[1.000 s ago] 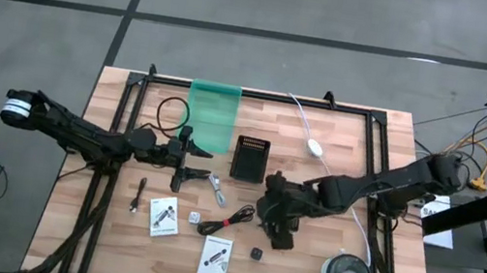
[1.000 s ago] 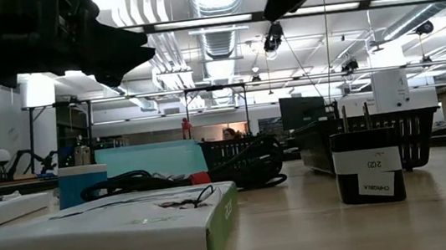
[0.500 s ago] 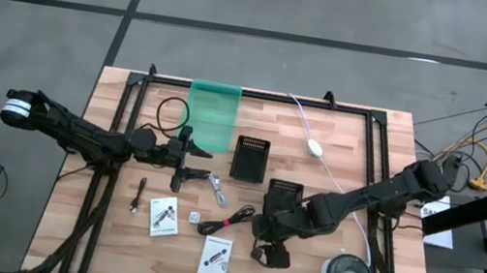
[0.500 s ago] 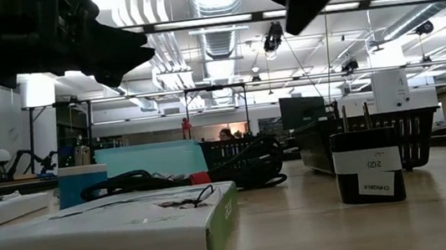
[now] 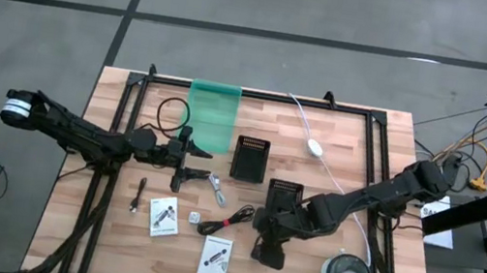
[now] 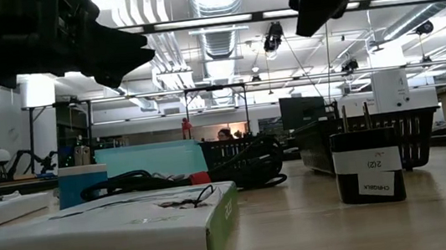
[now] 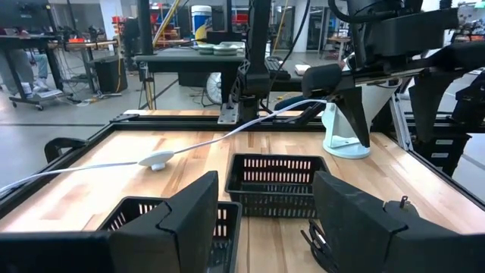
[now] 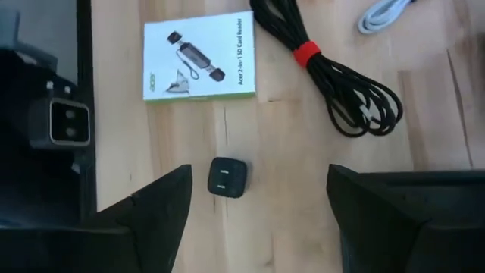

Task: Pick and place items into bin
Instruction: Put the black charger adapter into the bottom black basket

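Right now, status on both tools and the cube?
Right tool open, hovering over black cube, nothing held. Left tool open, waiting near the bins. Cube on table beside packet and coiled cable; nothing blocking.

A pale wooden worktop stands on a grey concrete floor crossed by dark seams. Beyond its far edge lies a workshop hall: ceiling ducts, strip lights, benches, dark racks.

black cube: bare wood around | nearest: packet, cable
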### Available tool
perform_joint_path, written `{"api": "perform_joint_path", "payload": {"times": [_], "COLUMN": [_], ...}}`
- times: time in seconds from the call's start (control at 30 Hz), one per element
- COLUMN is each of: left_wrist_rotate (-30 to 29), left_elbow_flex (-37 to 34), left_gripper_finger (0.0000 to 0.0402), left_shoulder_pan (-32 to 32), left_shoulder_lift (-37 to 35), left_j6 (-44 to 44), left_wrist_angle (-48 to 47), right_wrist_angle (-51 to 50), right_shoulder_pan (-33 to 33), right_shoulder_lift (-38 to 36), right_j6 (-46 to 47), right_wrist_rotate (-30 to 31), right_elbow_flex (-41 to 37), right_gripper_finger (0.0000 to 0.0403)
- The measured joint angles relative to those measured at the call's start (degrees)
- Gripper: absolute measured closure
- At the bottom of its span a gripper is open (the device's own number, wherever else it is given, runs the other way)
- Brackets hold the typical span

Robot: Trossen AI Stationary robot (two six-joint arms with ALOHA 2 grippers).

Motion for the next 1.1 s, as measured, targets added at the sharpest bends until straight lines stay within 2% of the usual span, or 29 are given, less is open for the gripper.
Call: {"api": "perform_joint_path", "payload": {"times": [0.1, 0.2, 0.3, 0.57, 0.83, 1.1], "left_wrist_rotate": [0.0, 0.0, 0.0, 0.0, -0.01, -0.03], "left_elbow_flex": [0.0, 0.0, -0.04, -0.02, -0.02, -0.04], "left_gripper_finger": [0.0201, 0.0201, 0.0201, 0.0201, 0.0201, 0.0201], "left_shoulder_pan": [0.0, 0.0, 0.0, 0.0, 0.0, 0.0], "left_shoulder_lift": [0.0, 0.0, 0.0, 0.0, -0.02, 0.0], "left_j6": [0.0, 0.0, 0.02, 0.16, 2.04, 1.92], "left_wrist_angle": [-0.01, -0.52, -1.18, -1.13, 0.37, -0.12], "right_wrist_angle": [0.5, 1.38, 2.98, 8.59, 10.55, 12.59], "right_shoulder_pan": [0.12, 0.59, 1.1, 2.91, 3.77, 4.5], "right_shoulder_lift": [0.01, -0.01, 0.01, 0.7, 5.99, 10.39], "right_j6": [4.68, 8.27, 8.57, 8.55, 8.7, 9.68], "right_wrist_rotate": [0.8, 4.92, 8.66, 13.83, 13.19, 8.14], "right_elbow_flex": [0.0, -0.02, -0.02, -0.04, 0.34, 1.18], "right_gripper_finger": [0.0121, 0.0125, 0.0128, 0.0129, 0.0129, 0.0129]}}
